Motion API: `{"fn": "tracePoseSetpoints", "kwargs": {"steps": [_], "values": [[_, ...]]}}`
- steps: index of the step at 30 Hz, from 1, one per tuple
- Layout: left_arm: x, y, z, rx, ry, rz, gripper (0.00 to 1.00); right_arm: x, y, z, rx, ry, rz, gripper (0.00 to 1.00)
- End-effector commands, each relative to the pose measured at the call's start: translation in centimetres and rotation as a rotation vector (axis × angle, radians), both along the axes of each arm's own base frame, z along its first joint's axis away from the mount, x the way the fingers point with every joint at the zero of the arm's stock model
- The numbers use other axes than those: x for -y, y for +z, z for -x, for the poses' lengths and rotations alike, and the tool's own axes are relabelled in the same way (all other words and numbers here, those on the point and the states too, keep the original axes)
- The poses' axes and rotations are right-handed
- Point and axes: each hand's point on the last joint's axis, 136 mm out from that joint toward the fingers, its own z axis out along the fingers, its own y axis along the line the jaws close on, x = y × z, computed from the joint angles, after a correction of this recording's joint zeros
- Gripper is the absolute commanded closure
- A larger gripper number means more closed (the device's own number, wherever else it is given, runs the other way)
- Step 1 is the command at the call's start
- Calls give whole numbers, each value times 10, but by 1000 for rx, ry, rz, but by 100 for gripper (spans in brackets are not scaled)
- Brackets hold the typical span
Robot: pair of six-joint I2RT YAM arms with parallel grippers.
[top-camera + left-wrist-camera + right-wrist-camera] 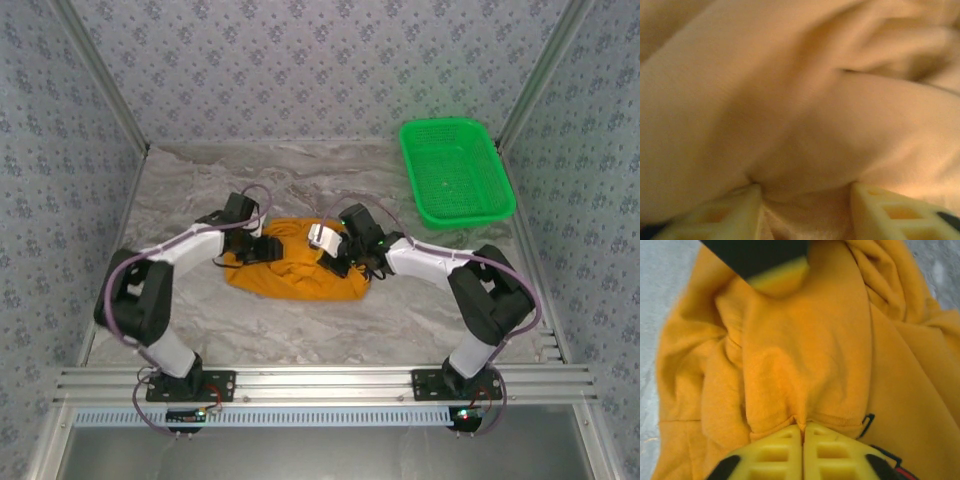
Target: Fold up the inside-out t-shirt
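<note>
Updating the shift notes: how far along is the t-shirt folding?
Nothing looks done: the t-shirt lies in a crumpled heap with no neat fold. In hand: the right gripper is shut on a pinch of cloth, and the left gripper straddles a ridge of it. Left: spreading it flat, then every fold.

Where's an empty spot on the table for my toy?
The grey marbled table is bare at the far left, between the back wall and the crumpled orange cotton t-shirt, and along the near strip before the metal rail. The middle is crowded; the green plastic mesh basket fills the far right.
</note>
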Motion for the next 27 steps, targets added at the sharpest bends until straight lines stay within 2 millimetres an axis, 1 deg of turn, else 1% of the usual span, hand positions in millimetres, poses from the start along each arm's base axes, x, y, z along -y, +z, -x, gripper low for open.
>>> {"fn": "tracePoseSetpoints", "kwargs": {"steps": [1,2,3,4,5,6,7,8,9,10,11,12,14,15,16,17,18,19,20,21,22,24,25,26,27], "values": [[6,20,-33,49,29,34,93,-20,82,-18,153,42,-190,100],[11,31,-42,77,40,74,93,-19,104,-25,222,31,-215,100],[14,47,-53,111,56,121,89,-16,129,-30,305,27,-235,100],[15,64,-63,144,73,173,84,-15,153,-29,394,45,-251,100],[14,78,-71,170,88,213,83,-13,171,-24,465,69,-257,100],[10,91,-78,192,110,245,82,-12,185,-15,547,109,-246,100],[3,99,-83,205,132,256,80,-12,194,0,615,159,-222,100],[-6,102,-86,207,155,255,77,-14,187,19,678,252,-150,100],[-11,102,-86,202,167,258,74,-17,170,41,709,353,-60,100],[-16,99,-83,188,175,265,68,-19,145,63,722,456,46,100],[-21,93,-78,169,182,275,65,-20,121,83,671,523,101,100],[-24,86,-74,154,190,283,63,-22,102,101,616,574,118,100],[-29,73,-61,126,193,296,61,-21,53,138,470,637,132,100],[-30,68,-54,112,190,299,60,-21,33,153,410,662,139,96],[-30,61,-46,93,179,300,60,-20,20,164,361,681,151,88],[-29,58,-39,77,169,303,59,-20,11,178,302,700,153,76],[-28,53,-31,60,160,308,59,-19,8,191,238,727,139,71],[-26,51,-24,45,151,318,59,-18,11,197,190,733,122,70],[-23,50,-18,35,138,327,59,-16,15,197,171,721,100,68],[-20,50,-11,27,124,328,59,-14,21,193,170,703,84,66],[-15,53,-5,28,100,330,59,-11,36,180,184,642,39,64],[-3,62,8,30,41,321,56,-6,65,145,210,490,-49,60],[4,66,14,34,13,307,55,-1,82,121,225,380,-101,54],[10,69,21,31,-12,297,54,5,90,102,231,302,-126,50],[16,71,27,32,-30,291,53,9,97,87,235,246,-147,49]]}}
